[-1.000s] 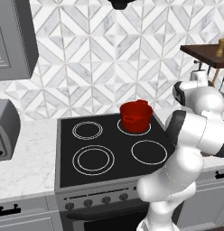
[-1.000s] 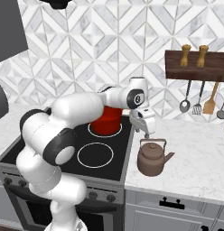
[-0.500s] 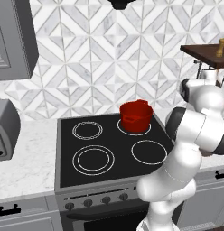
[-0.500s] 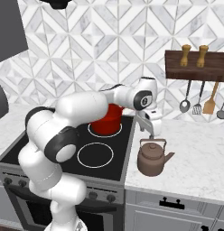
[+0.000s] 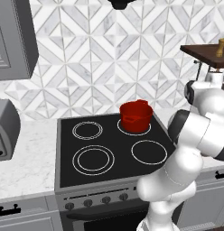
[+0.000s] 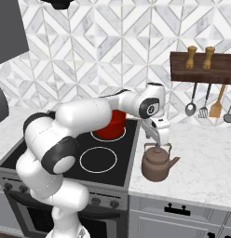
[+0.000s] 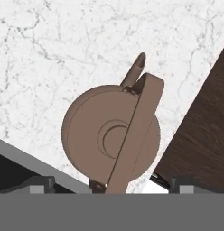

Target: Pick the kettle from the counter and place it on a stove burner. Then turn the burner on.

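Gripper: my white two-finger gripper [image 6: 157, 139] hangs straight over the small squat brown kettle [image 6: 157, 162], jaws spread wide, nothing between them.
Change: over the last second I have shifted the hand slightly farther from the stove over the counter and brought it down a little; a second ago it stood higher and toward the red pot's side, now it sits just above the kettle's arched handle [image 7: 132, 135].
Kettle: directly below the gripper on the white speckled marble counter [image 6: 201, 162], upright, lid knob under the handle, spout [image 7: 134, 70] pointing away from the stove edge.
Hand view: the handle runs as a slanted bar across the round lid, between my two finger tips but not squarely across them, so I judge the wrist needs a small turn, or the jaws must straddle the bar as it lies.
Red pot with side handles [image 5: 136, 116]: on a rear ring, beyond the arm, apart from the kettle.
Burner: the large double-ring circle [image 5: 93, 159] on the black glass cooktop is bare, well off to the gripper's stove side.
Meaning: approach is nearly finished; the grasp is not yet made, and placing and the knob remain.
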Available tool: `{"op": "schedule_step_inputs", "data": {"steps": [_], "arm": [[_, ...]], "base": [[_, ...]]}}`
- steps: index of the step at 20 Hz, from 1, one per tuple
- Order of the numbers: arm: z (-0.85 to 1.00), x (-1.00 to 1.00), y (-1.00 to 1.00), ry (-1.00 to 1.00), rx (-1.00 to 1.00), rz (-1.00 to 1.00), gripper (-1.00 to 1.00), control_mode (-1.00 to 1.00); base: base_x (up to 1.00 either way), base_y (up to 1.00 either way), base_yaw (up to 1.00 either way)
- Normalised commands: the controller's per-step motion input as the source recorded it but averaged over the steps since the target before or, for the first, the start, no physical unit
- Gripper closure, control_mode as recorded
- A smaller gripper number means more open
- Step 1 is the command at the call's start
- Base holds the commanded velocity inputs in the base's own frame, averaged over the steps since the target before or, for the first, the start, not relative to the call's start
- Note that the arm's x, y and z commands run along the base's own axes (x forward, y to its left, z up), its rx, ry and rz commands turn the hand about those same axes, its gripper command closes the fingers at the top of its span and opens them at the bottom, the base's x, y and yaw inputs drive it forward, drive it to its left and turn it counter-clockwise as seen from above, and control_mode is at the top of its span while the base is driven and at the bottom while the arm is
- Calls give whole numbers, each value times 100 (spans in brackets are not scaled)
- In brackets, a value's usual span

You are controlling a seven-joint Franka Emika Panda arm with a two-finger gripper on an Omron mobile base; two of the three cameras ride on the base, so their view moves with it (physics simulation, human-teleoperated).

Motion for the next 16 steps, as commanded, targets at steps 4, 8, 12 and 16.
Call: {"op": "schedule_step_inputs", "data": {"steps": [4, 8, 12, 16], "arm": [[-19, 0, 0, 0, 0, 0, -100, -100], [-16, 0, 0, 0, 0, 0, -100, -100], [-1, 0, 0, 0, 0, -1, -100, -100], [-11, 0, 0, 0, 0, 0, -100, -100]], "base": [[0, 0, 0], [0, 0, 0], [0, 0, 0], [0, 0, 0]]}}
